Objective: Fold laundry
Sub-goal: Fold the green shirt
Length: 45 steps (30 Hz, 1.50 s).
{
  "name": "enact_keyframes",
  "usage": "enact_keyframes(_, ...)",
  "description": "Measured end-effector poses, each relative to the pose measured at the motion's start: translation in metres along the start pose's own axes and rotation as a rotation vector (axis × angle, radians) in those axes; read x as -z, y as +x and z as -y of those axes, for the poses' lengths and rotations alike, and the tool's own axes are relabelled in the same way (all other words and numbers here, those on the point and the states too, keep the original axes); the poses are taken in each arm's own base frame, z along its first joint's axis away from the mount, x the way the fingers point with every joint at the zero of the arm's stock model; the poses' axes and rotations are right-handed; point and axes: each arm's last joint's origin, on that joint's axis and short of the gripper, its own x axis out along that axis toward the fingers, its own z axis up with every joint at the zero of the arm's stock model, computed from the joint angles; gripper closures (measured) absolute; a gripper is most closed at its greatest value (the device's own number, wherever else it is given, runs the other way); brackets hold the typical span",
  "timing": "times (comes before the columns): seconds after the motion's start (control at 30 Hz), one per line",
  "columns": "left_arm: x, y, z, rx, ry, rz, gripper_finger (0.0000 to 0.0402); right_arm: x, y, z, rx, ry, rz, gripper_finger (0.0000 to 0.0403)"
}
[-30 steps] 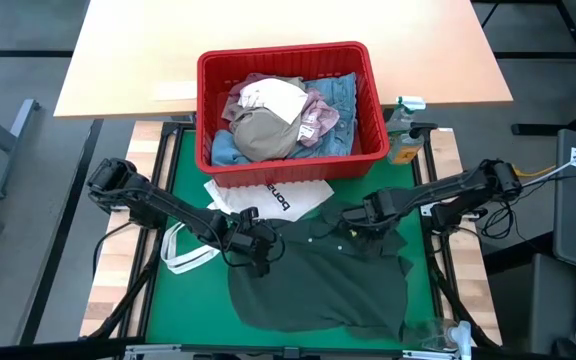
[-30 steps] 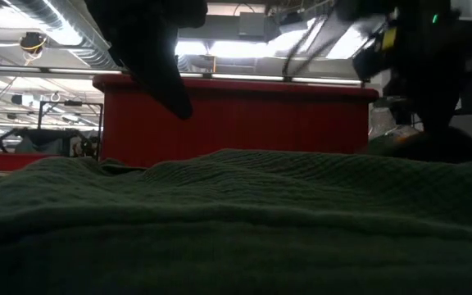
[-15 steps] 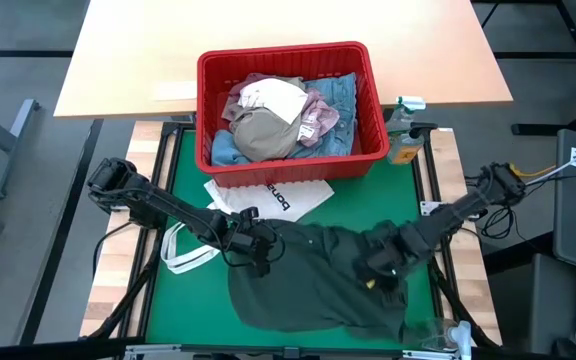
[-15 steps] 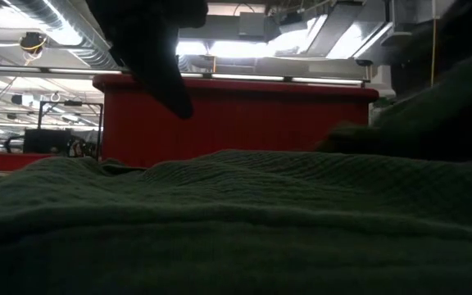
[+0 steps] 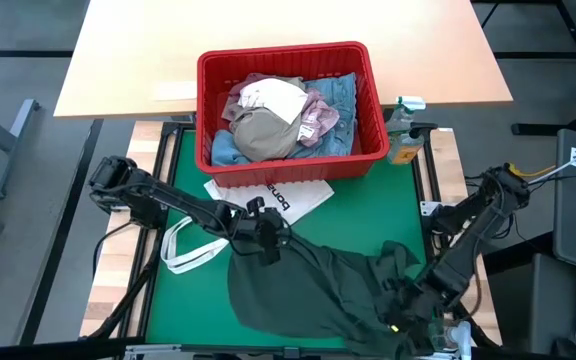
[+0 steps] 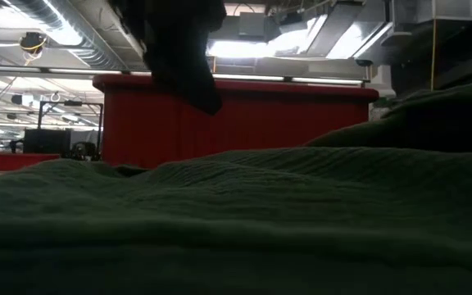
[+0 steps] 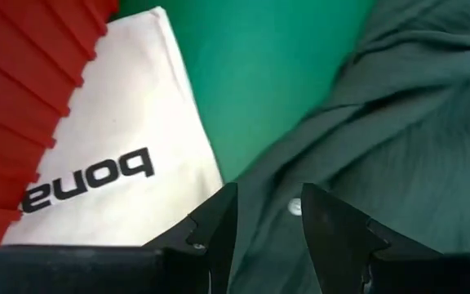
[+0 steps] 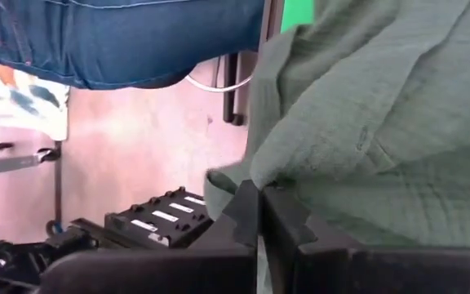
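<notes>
On the left side of the green table mat point(image 5: 363, 215), the left arm reaches in low toward the middle, and the left gripper point(image 5: 268, 240) sits at the upper left edge of the dark green top point(image 5: 303, 290); its wrist view shows the two fingers point(image 7: 219, 224) partly spread and straddling the top's edge where a small pale button point(image 7: 294, 207) lies, though I cannot tell whether they actually press the fabric. Just beside that gripper, toward the far side, the white tote bag point(image 5: 268, 198) with black lettering lies flat on the mat, its strap looped out to the left, one edge tucked against the red basket point(image 5: 288, 60). The basket stands at the far middle of the table and holds the rest of the laundry in a heap: beige trousers point(image 5: 263, 132), a mottled pink top point(image 5: 320, 118) and light blue jeans point(image 5: 343, 92), with a white piece on top. The dark green top spreads over the near middle of the mat, bunched and drawn into folds toward the near right corner. There the right gripper point(image 5: 400, 318) is raised above the table's near right edge, its jaws pressed together on a pinch of the green fabric, as the right wrist view shows.
</notes>
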Motion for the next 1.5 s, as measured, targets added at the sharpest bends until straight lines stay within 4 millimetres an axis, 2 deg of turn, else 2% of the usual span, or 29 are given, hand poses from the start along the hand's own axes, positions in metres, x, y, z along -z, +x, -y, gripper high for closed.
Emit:
enact_keyframes(0.13,-0.006,0.003,-0.006,0.005,-0.029,0.019,0.0271,0.005,0.001,-0.004,0.024,-0.007,0.021,0.0400)
enact_keyframes(0.23,-0.014,0.004,-0.004,0.093,-0.040,0.063,0.0271,0.004,0.001,-0.003,0.029,-0.005,0.027,0.0400)
enact_keyframes(0.33,-0.019,0.002,0.000,0.151,0.036,0.117,0.0271,0.004,0.001,-0.003,0.032,-0.007,0.030,0.0400)
enact_keyframes(0.5,-0.019,0.002,0.001,0.146,0.146,0.134,0.0271,0.004,0.001,-0.003,0.035,-0.007,0.033,0.0400)
enact_keyframes(0.6,-0.017,0.011,0.001,0.131,0.199,0.116,0.0271,0.004,0.001,-0.003,0.036,-0.007,0.033,0.0400)
enact_keyframes(0.8,-0.005,0.043,-0.002,0.088,0.284,0.039,0.0271,0.004,0.001,-0.003,0.041,-0.007,0.028,0.0400)
enact_keyframes(0.93,0.002,0.064,-0.009,0.054,0.289,-0.021,0.0271,0.005,0.001,-0.002,0.045,-0.007,0.025,0.0400)
enact_keyframes(1.07,0.004,0.076,-0.019,0.044,0.274,-0.060,0.0273,0.005,0.001,-0.002,0.045,-0.007,0.025,0.0400)
enact_keyframes(1.17,0.003,0.078,-0.023,0.078,0.259,-0.067,0.0295,0.005,0.001,-0.002,0.045,-0.007,0.025,0.0400)
enact_keyframes(1.33,0.002,0.071,-0.019,0.137,0.263,-0.074,0.0387,0.005,0.002,-0.002,0.045,-0.007,0.024,0.0400)
enact_keyframes(1.5,0.005,0.052,-0.008,0.130,0.309,-0.090,0.0398,0.005,0.002,-0.002,0.046,-0.006,0.023,0.0400)
